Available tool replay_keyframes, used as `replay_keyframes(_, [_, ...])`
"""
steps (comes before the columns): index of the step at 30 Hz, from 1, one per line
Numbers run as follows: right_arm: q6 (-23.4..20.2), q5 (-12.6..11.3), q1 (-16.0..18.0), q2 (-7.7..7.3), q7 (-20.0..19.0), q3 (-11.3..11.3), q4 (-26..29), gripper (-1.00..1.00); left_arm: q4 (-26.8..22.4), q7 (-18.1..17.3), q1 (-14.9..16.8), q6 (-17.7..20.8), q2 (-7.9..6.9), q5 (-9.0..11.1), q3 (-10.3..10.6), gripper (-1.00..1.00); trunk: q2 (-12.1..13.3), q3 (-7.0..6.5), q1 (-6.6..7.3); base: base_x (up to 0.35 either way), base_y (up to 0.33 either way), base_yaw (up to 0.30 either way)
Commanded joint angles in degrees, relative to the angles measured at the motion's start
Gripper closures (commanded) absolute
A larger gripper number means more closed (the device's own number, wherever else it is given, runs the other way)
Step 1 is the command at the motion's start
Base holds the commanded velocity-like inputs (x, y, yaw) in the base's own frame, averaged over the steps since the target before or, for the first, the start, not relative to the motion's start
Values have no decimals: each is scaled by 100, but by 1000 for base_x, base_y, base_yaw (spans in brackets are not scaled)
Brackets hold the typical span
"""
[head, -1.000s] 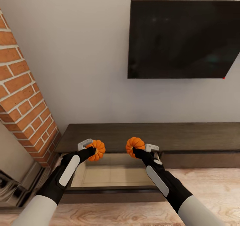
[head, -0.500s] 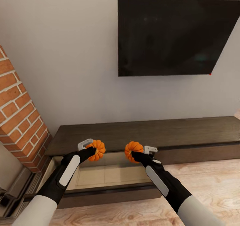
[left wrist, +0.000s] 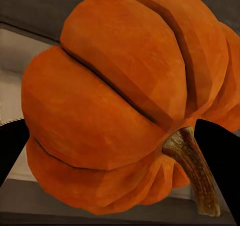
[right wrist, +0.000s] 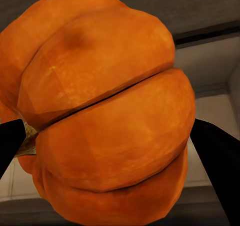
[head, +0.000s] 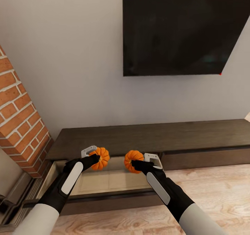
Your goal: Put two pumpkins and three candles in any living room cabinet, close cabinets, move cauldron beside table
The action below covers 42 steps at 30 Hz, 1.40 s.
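Two orange ribbed pumpkins, a dark-brown wood-grain cabinet and red brick are seen.

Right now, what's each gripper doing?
Left gripper: shut on a pumpkin.
Right gripper: shut on the other pumpkin.

Two ribbed orange pumpkins side by side above the dark-brown cabinet's open drawer.
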State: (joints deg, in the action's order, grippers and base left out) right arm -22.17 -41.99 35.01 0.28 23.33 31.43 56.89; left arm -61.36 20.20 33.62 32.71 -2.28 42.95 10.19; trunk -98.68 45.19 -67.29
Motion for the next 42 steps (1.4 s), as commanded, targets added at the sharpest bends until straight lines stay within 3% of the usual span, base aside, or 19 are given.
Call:
replay_keyframes(1, [-4, -41, 6, -1, 42, 13, 4, 100, 19, 60, -4, 57, -7, 63, 18, 100, -45, 23, -22, 0, 0, 0])
replay_keyframes(17, [87, 11, 6, 14, 34, 21, -219, 100, 1125, 235, -14, 250, -30, -51, 46, 100, -686, 310, -373, 0, 0, 0])
replay_keyframes(25, [272, 59, 6, 122, 32, 69, -461, 100, 1189, 266, -16, 222, -35, -67, 44, 100, -1007, 454, -549, 0, 0, 0])
replay_keyframes(32, [688, 336, 6, 170, 2, 74, -671, 100, 1190, 267, -14, 143, -25, -68, 44, 100, -1288, 580, -703, 0, 0, 0])
replay_keyframes(37, [856, 380, 6, 174, -33, 87, -748, 100, 1141, 265, -14, -167, -9, -68, 52, 100, -1488, 669, -813, 0, 0, 0])
replay_keyframes(42, [918, 384, 6, 175, -38, 98, -757, 100, 1138, 259, -14, -406, 5, -68, 53, 100, -1488, 669, -813, 0, 0, 0])
